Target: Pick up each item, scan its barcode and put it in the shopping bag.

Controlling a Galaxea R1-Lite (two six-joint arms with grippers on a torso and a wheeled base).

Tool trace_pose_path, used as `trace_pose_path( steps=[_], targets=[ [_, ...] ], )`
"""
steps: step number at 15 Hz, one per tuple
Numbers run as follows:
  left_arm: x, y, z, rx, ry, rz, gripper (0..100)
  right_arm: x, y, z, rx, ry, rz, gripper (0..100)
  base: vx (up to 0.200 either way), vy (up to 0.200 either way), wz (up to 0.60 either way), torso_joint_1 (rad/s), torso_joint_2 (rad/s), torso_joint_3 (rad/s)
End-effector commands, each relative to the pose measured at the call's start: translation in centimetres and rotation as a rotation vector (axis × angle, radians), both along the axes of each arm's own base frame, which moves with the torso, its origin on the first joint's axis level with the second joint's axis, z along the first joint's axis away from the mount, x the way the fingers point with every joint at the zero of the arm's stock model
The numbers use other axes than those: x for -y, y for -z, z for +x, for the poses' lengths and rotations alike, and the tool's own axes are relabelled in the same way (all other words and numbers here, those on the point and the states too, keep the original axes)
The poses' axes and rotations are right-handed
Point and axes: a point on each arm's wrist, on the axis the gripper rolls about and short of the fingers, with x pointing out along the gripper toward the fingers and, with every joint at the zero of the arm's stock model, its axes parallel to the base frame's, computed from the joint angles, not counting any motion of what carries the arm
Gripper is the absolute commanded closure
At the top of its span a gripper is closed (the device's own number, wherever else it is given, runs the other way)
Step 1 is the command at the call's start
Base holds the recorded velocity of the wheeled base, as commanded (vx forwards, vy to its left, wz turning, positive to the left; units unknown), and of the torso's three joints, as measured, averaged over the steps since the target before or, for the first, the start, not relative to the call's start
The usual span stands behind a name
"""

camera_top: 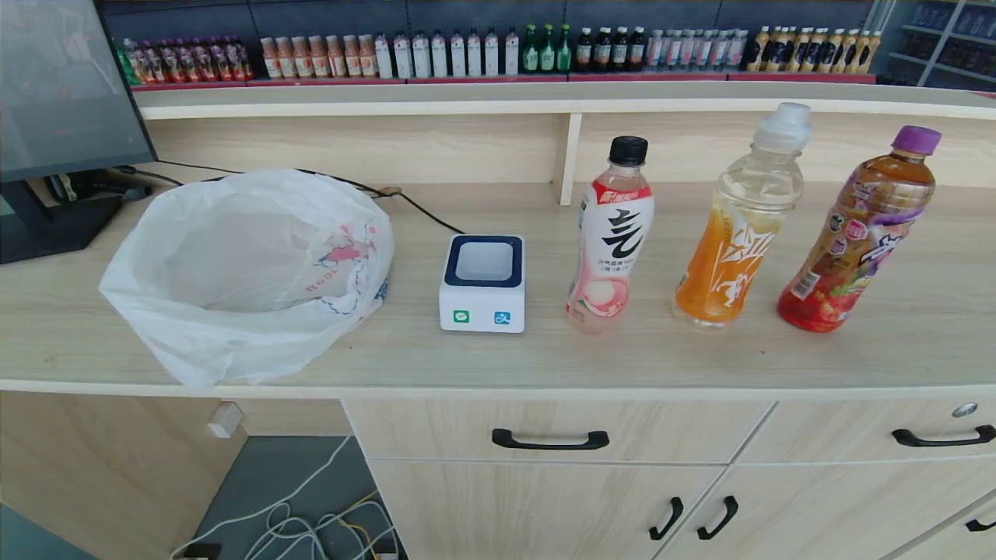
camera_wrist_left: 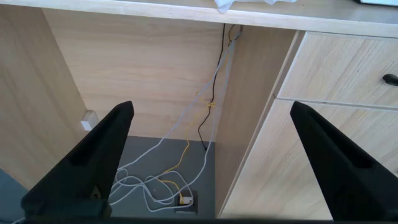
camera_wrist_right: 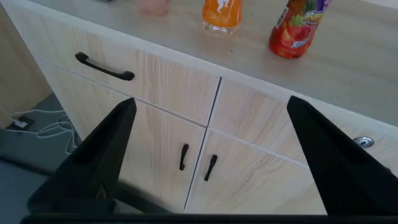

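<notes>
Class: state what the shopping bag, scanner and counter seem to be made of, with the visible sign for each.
The shopping bag looks like thin plastic film: white, translucent, crumpled. The scanner is probably hard plastic: smooth white casing, rounded corners. The counter is wood or wood-look laminate: matte, pale grain lines.

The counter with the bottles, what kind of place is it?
Probably a shop's checkout: a barcode scanner sits on the counter beside an open shopping bag, with shelves of bottled drinks lining the wall behind.

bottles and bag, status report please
Left gripper, right gripper open, off counter. Black-capped bottle, white-capped bottle, purple-capped bottle upright, untouched. Shopping bag open beside scanner. Nothing blocking.
</notes>
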Motion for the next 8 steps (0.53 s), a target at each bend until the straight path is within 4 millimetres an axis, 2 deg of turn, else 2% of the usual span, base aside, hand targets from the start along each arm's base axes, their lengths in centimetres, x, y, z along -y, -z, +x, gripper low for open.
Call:
trace_pose_path(
  steps=[1,4,8],
  targets=[
    [0.0,0.0,0.0,0.000,0.000,0.001,0,0.0,-2.3,3.6,-0.092,0.006,-0.056,0,0.000,0.000,0.00,0.000,0.00,0.000],
    [0.0,0.0,0.0,0.002,0.000,-0.001,0,-0.1,-4.1,6.7,-0.120,-0.010,-0.081,0,0.000,0.000,0.00,0.000,0.00,0.000],
    [0.0,0.0,0.0,0.002,0.000,-0.001,0,-2.2,-5.5,11.7,0.025,-0.124,-0.135,0,0.000,0.000,0.00,0.000,0.00,0.000]
  ],
)
